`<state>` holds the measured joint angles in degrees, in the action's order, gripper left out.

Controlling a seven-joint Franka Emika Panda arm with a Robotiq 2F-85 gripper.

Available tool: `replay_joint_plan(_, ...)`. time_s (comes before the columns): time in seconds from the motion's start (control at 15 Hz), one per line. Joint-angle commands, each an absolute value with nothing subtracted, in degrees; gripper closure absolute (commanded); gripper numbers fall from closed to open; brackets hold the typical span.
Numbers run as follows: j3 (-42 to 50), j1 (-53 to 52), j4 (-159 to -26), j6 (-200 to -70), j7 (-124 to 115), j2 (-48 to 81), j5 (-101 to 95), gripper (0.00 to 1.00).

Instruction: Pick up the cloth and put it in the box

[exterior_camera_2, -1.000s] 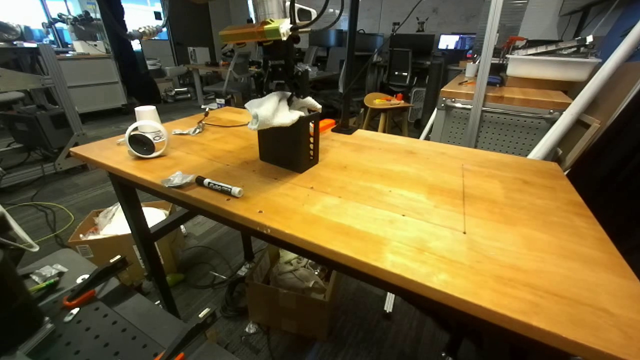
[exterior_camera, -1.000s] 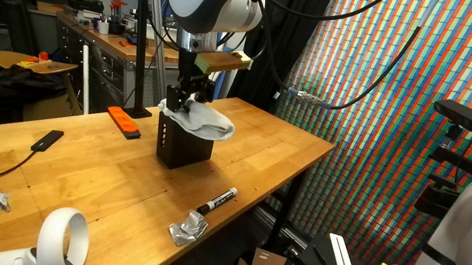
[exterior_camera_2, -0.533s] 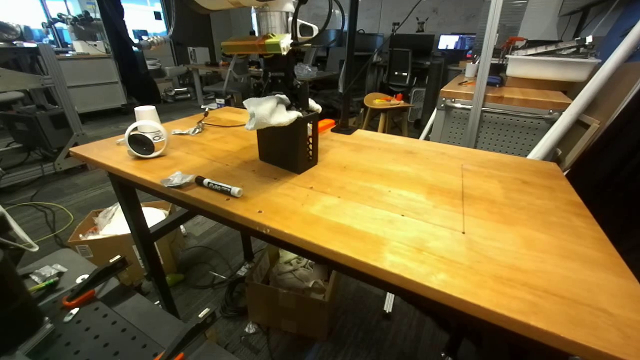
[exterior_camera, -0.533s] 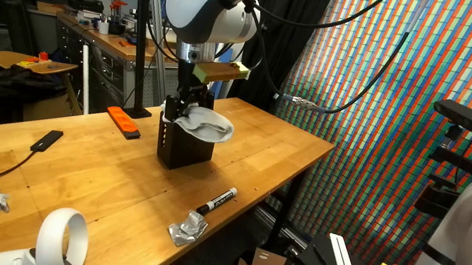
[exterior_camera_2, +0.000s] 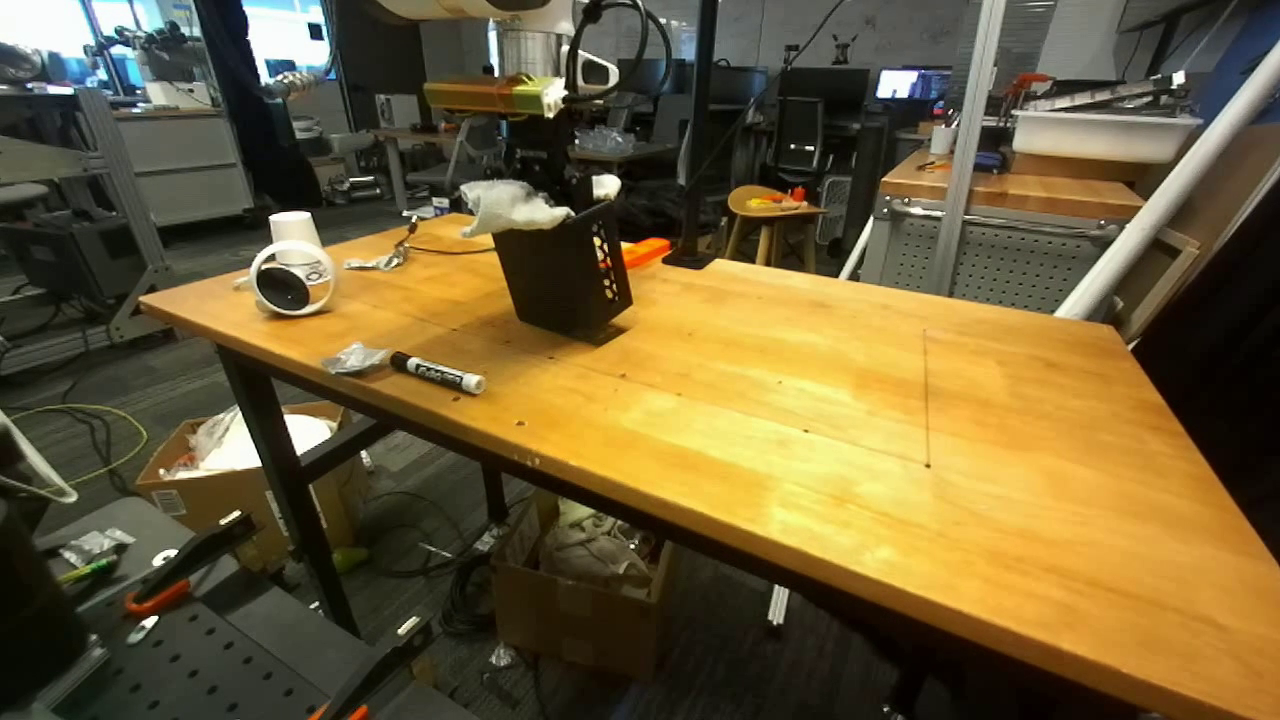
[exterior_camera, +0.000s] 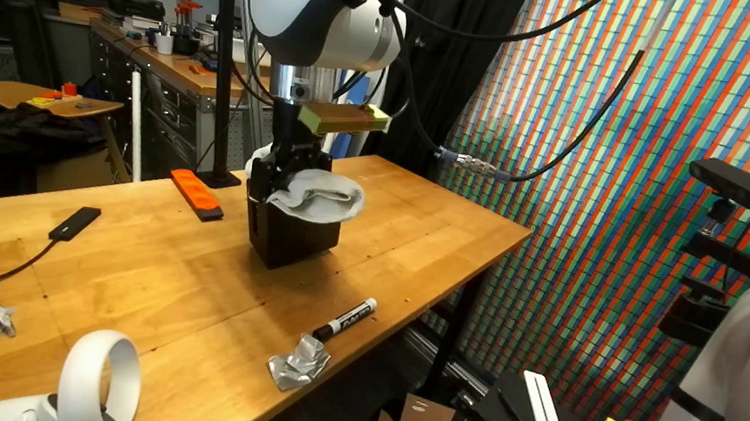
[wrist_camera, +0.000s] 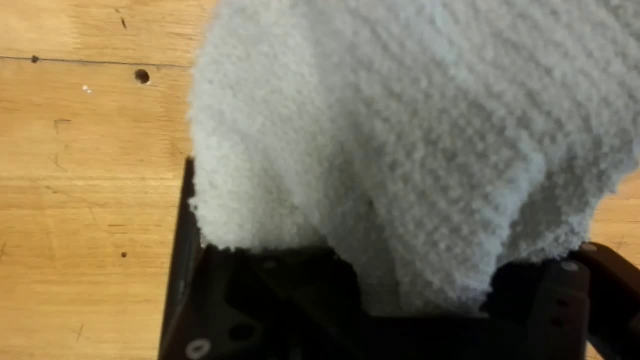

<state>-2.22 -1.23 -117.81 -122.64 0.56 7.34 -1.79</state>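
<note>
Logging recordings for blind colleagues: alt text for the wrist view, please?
Rumpled pale cloth fills most of the view, meeting the dark gripper at the bottom. Wooden tabletop shows mainly at left, beside a dark edge, probably the black box.

- On the table [exterior_camera_2: 800, 400]: a box [exterior_camera_2: 555, 280], tilted.
- On the box, on either side of the gripper [exterior_camera: 290, 172], hanging past the rim: a cloth [exterior_camera: 321, 194].
- In an exterior view, before the box near the table edge: a marker [exterior_camera: 346, 319]; just beside it, a foil scrap [exterior_camera: 298, 363].
- In an exterior view, left of and behind the box: a flat bar [exterior_camera: 197, 195]; just behind that, a pole [exterior_camera: 221, 83].
- Farther left there: an adapter [exterior_camera: 75, 223].
- Below the table edge, on the floor [exterior_camera_2: 740, 650]: a carton [exterior_camera_2: 560, 620].
</note>
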Motion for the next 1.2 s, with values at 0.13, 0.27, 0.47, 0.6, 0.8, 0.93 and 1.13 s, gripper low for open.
replay_joint_plan(0.13, -1.36, -0.79, -117.15, -122.27, 0.94, 6.35, -1.54, 0.80)
replay_joint_plan(0.27, -0.84, -0.41, -116.95, -122.48, 0.62, 5.05, -1.60, 0.59)
replay_joint_plan(0.47, -0.33, -0.12, -117.26, -122.86, 0.41, 1.56, -2.00, 0.37)
replay_joint_plan(0.6, -0.10, 0.06, -117.40, -122.93, 0.34, -0.92, -2.50, 0.22)
replay_joint_plan(0.8, 0.07, 0.32, -117.56, -122.75, 0.28, -4.00, -3.02, 0.01)
replay_joint_plan(0.93, -0.01, 0.38, -117.94, -122.98, -0.03, -5.60, -3.29, 0.00)
replay_joint_plan(1.13, -0.28, 0.33, -118.87, -123.81, -0.55, -7.50, -4.44, 0.25)
